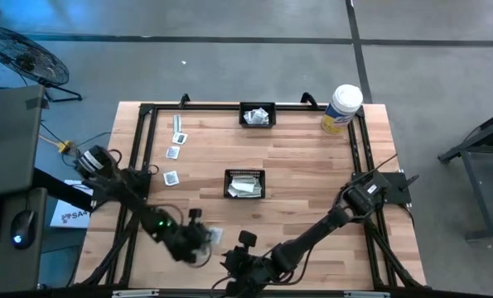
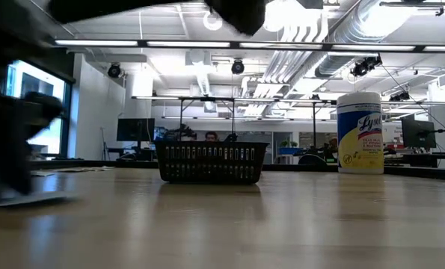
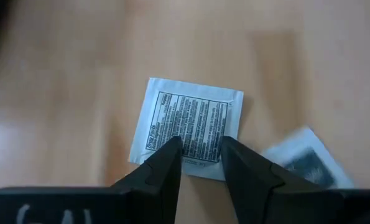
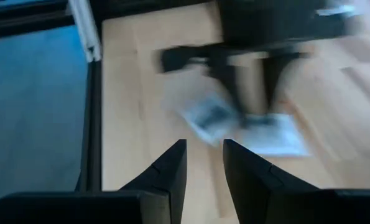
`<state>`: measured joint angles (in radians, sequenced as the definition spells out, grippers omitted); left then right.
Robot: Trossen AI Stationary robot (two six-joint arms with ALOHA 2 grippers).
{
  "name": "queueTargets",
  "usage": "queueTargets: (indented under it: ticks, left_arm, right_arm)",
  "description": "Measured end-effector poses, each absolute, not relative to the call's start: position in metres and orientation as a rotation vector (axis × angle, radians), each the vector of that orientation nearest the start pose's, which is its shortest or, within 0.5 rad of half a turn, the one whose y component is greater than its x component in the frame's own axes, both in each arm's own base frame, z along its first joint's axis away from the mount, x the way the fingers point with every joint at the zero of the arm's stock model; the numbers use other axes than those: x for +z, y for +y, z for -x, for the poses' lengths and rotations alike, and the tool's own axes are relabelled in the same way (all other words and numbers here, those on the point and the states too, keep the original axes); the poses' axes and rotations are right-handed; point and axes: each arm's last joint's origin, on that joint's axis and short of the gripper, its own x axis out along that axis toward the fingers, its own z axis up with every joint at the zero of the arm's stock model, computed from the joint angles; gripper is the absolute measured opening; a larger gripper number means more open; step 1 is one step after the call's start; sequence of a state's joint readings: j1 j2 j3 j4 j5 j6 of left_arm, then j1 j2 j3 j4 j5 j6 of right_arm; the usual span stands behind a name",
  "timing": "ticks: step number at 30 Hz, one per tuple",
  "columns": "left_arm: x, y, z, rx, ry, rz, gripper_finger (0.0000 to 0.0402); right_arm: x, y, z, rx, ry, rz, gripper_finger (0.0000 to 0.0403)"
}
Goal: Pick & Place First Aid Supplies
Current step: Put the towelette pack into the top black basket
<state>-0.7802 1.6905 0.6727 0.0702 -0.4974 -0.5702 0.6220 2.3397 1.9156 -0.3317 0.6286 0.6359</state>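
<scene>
The left gripper (image 3: 200,162) hangs low over the near-left part of the light wooden table (image 1: 312,174), its two dark fingers (image 3: 166,165) parted by a narrow gap. They point at a square white paper packet with dark print (image 3: 188,127) lying flat on the wood; whether the tips touch it cannot be told. A second white packet (image 3: 306,158) lies just beside the first. The right gripper (image 4: 203,165) moves near the near edge, its fingers likewise slightly spread and holding nothing. More packets (image 1: 173,152) lie at the far left. Others fill the small black rectangular basket (image 1: 244,184) at the centre and another black basket (image 1: 256,115) at the far edge.
</scene>
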Motion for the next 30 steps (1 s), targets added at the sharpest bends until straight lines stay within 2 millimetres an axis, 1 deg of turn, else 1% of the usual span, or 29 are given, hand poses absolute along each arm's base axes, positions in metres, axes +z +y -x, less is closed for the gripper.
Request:
queueTargets:
  ticks: [3,5,7,9,13,16,20,22,26,28,30]
  left_arm:
    - [0.114,-0.175,-0.229,0.013,0.765,-0.032,0.0113]
    - [0.115,-0.167,-0.237,0.015,0.764,-0.026,0.0113]
    - [0.118,-0.163,-0.240,0.008,0.768,-0.004,0.0113]
    - [0.125,-0.164,-0.239,-0.029,0.761,0.023,0.0113]
    - [0.146,-0.174,-0.226,-0.112,0.723,0.045,0.0113]
    - [0.166,-0.177,-0.211,-0.103,0.677,0.010,0.0113]
    - [0.190,-0.169,-0.192,0.029,0.583,-0.061,0.0113]
    - [0.200,-0.161,-0.187,0.117,0.529,-0.068,0.0113]
    - [0.212,-0.150,-0.180,0.209,0.483,-0.089,0.0113]
    - [0.214,-0.148,-0.178,0.238,0.474,-0.083,0.0113]
    - [0.212,-0.146,-0.176,0.241,0.497,-0.088,0.0113]
  right_arm:
    - [0.169,0.290,-0.438,-0.149,0.577,-0.162,0.0098]
    - [0.159,0.291,-0.441,-0.137,0.589,-0.142,0.0098]
    - [0.153,0.289,-0.443,-0.149,0.598,-0.129,0.0098]
    - [0.147,0.286,-0.444,-0.166,0.606,-0.106,0.0099]
    - [0.144,0.276,-0.450,-0.164,0.625,-0.054,0.0108]
    - [0.145,0.268,-0.455,-0.166,0.628,-0.022,0.0126]
    - [0.143,0.249,-0.466,-0.202,0.629,-0.024,0.0148]
    - [0.138,0.239,-0.472,-0.215,0.644,-0.030,0.0153]
    - [0.118,0.224,-0.483,-0.212,0.672,-0.041,0.0151]
    - [0.107,0.221,-0.486,-0.181,0.698,-0.069,0.0149]
    - [0.103,0.220,-0.489,-0.145,0.712,-0.118,0.0146]
